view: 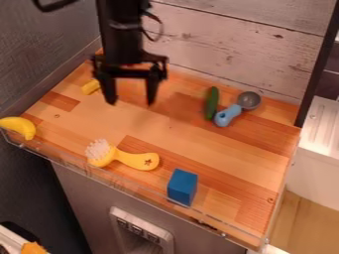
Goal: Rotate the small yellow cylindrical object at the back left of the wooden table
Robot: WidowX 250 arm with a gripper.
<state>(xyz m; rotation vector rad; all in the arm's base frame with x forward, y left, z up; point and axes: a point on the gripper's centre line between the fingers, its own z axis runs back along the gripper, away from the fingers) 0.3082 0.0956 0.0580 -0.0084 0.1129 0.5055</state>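
Yellow piece [90, 87] lies at the far left of the wooden counter [218, 151], near the gripper [131, 102], which hangs over the far left part of the work surface with its jaws spread wide and nothing between them. Its black arm [119, 30] comes in from the far side, and the fingers point down, the left one being the closer to that small piece. At the left corner a banana [20, 127] rests by the clear rim [142, 189] that runs along the near edge. A brush [136, 159] lies nearer than the gripper, left of the middle, its white bristles to the left and its yellow handle, marked with a dark star, to the right. Farther right, by the near edge, is a blue block [182, 186]. Toward the far right a green cucumber [211, 103] lies just left of a scoop [248, 100], whose grey bowl sits on the far right side and whose blue handle slants toward the near left. Pale planks [232, 44] stand behind the counter, and a dark wall [39, 54] rises on the left
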